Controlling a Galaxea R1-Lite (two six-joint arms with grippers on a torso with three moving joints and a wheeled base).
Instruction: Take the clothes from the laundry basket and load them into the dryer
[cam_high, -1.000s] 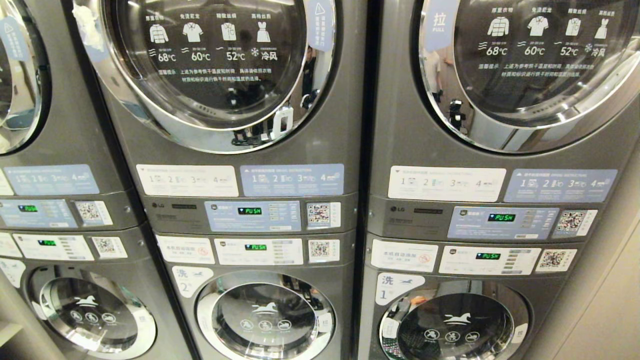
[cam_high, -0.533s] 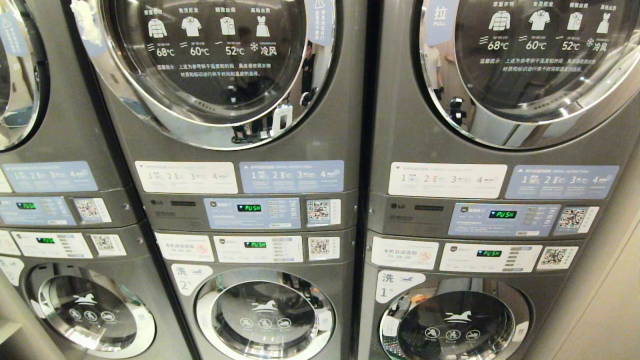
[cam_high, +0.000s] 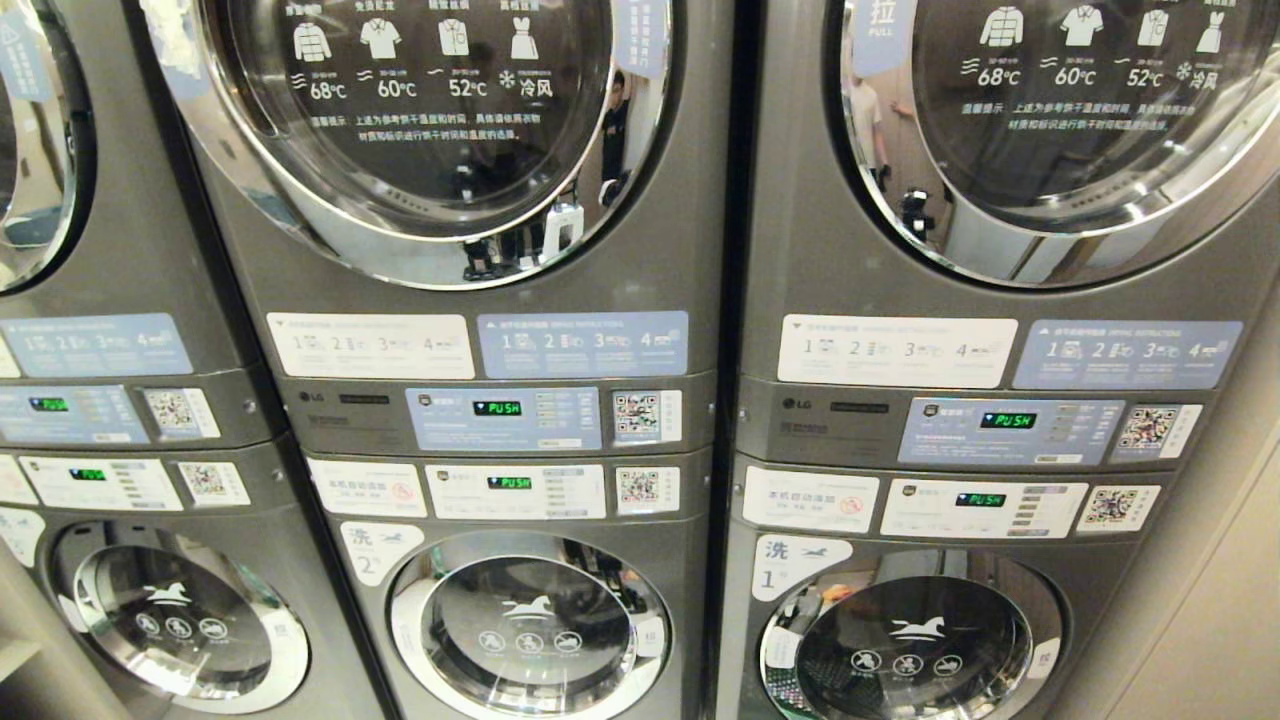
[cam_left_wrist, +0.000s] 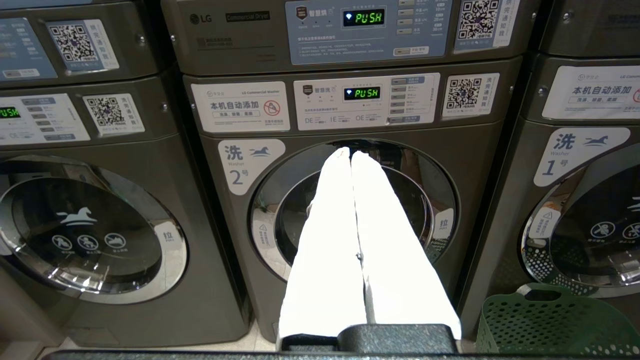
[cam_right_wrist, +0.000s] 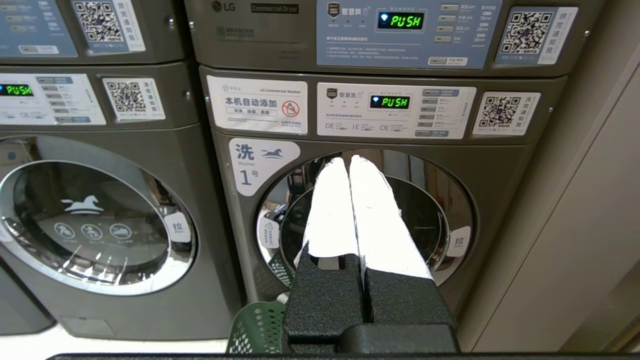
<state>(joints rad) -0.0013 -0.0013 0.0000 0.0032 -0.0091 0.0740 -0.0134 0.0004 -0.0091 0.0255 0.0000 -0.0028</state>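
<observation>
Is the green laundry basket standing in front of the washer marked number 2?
No, in the left wrist view the green laundry basket stands before the washer marked number 1.

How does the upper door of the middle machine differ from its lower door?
The upper door is much larger and carries printed garment icons with temperatures; the lower door is smaller and shows a horse mark above three round symbols. Both are round, chrome-rimmed and closed.
</observation>
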